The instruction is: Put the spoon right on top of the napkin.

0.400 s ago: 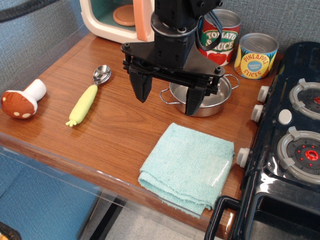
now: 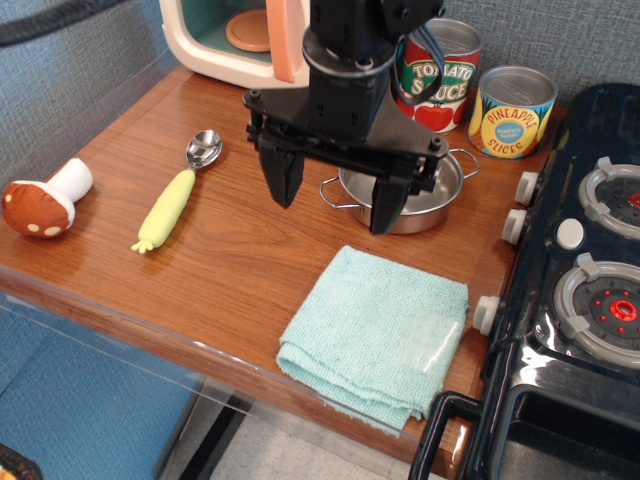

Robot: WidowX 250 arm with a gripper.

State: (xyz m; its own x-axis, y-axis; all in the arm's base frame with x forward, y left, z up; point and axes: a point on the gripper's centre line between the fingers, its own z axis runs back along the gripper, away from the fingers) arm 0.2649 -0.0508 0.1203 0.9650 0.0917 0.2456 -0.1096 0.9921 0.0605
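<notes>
Shiny metal-bowled spoon with soft yellow-green handle (image 2: 176, 193) flat on wooden counter (image 2: 240, 260), left of black gripper (image 2: 334, 197); jaws wide apart, holding nothing; folded mint terry napkin (image 2: 380, 333) near front edge, below steel pot (image 2: 405, 190).

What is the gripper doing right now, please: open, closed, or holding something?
Gripper: open, holding nothing; the spoon lies apart on the table.

Bright, even light, sharp focus, soft glare on the table (image 2: 230, 270).
</notes>
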